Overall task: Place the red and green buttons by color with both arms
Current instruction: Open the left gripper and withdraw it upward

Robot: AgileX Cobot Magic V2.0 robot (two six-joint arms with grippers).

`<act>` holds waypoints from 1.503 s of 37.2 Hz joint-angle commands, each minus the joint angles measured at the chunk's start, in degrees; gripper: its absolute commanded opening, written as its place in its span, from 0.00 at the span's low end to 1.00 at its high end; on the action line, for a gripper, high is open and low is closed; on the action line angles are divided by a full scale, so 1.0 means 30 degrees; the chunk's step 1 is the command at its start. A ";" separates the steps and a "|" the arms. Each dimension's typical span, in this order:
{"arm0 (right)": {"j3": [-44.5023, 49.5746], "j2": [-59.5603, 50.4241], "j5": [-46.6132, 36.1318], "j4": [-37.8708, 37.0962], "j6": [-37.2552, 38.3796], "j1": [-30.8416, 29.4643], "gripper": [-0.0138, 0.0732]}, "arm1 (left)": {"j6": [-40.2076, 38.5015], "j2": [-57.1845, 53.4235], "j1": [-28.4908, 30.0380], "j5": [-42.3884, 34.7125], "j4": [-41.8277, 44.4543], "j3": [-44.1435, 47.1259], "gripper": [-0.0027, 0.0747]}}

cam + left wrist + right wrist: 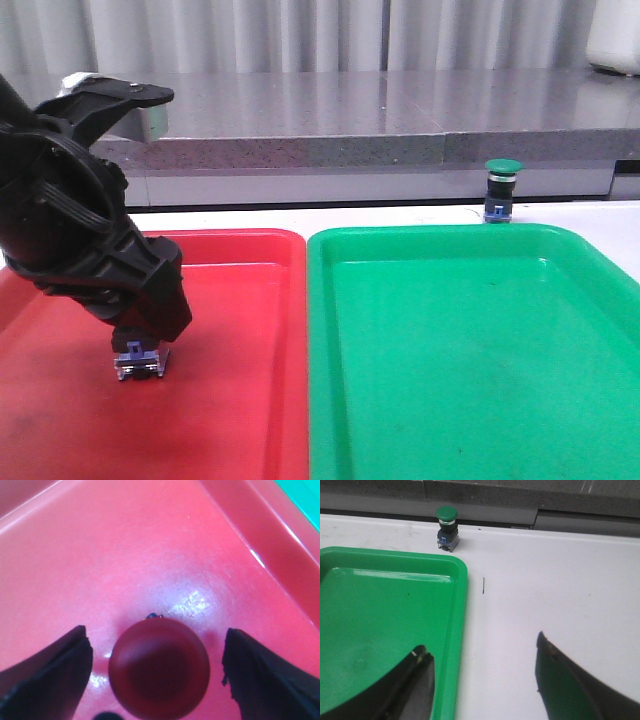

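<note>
The red button (pixel 159 667) stands upright on the floor of the red tray (pixel 230 238); only its blue-clear base (pixel 138 362) shows in the front view. My left gripper (pixel 140 345) is straight above it, jaws open on either side of the dark red cap (pixel 157 680), with a gap on each side. The green button (pixel 502 188) stands upright on the white table just behind the green tray (pixel 420 232); it also shows in the right wrist view (pixel 446 526). My right gripper (pixel 482 680) is open and empty over the green tray's right rim (pixel 462 610), well short of the green button.
The two trays lie side by side, touching, red left and green right. A grey stone ledge (pixel 400 100) runs along the back of the table. A short dark mark (pixel 483 585) lies on the white table right of the green tray.
</note>
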 commanded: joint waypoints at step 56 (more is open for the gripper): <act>-0.0613 0.0230 -0.1406 -0.0104 -0.0217 -0.0105 0.70 | -0.0155 -1.8130 -0.0021 0.6125 -0.0842 0.0925 0.75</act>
